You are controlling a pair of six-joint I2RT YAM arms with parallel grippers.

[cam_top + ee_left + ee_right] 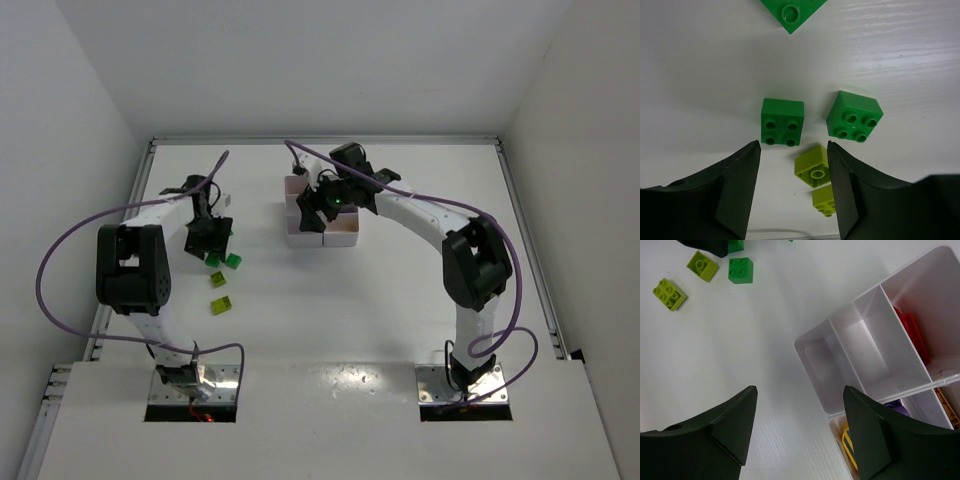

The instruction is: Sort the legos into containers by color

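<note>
**Crowded pick: the left end effector (793,152) hangs part-open and empty over mixed green and lime bricks.**

Below its fingers, a green brick (783,121) lies just beside a lime brick (812,167) that sits askew. A second green brick (855,116) and a small lime brick (823,201) lie near. If it comes down here, a finger probably lands on a neighbour, knocking bricks aside or pinching two colours together. The askew lime brick could also slip out of a closing grip. The tray (812,337) sits well apart on the desk (700,75), with a red brick (912,332) in one compartment. The right end effector (800,392) hovers over it, wide and empty, so a carry there risks the arms clashing or a drop into the wrong compartment.
</note>
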